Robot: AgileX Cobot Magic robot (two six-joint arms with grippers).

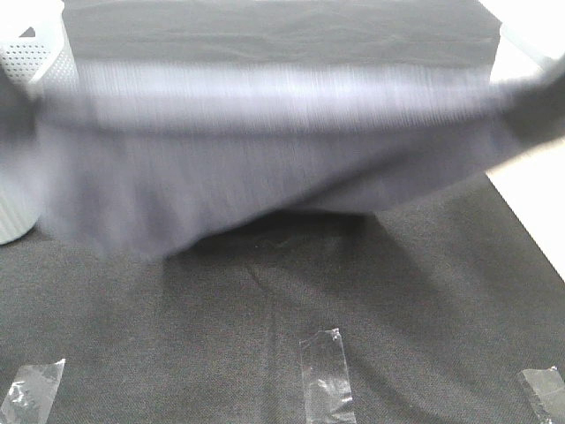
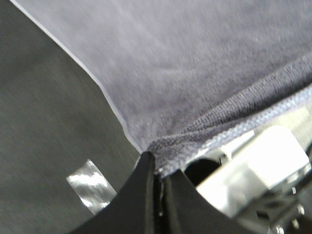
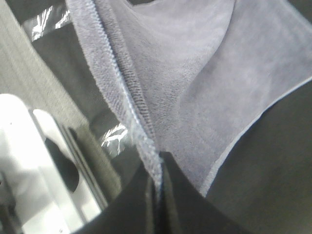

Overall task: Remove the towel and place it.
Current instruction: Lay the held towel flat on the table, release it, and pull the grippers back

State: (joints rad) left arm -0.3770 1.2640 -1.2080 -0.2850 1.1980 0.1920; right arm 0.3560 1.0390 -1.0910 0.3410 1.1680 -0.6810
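Note:
The grey-lavender towel (image 1: pixel 265 150) hangs stretched wide across the exterior high view, blurred, its lower edge sagging above the black cloth (image 1: pixel 291 291). My left gripper (image 2: pixel 158 173) is shut on one hemmed corner of the towel (image 2: pixel 195 58). My right gripper (image 3: pixel 160 168) is shut on the other hemmed corner of the towel (image 3: pixel 195 83). In the exterior high view the left gripper's fingers are out of frame and the right gripper is at the towel's right end.
A white perforated basket (image 1: pixel 26 62) stands at the far left, partly behind the towel. Strips of clear tape (image 1: pixel 325 371) lie on the black cloth near the front edge, with others at the front left (image 1: pixel 31 389) and front right (image 1: pixel 547 389). A white bin (image 1: pixel 538 203) shows at right.

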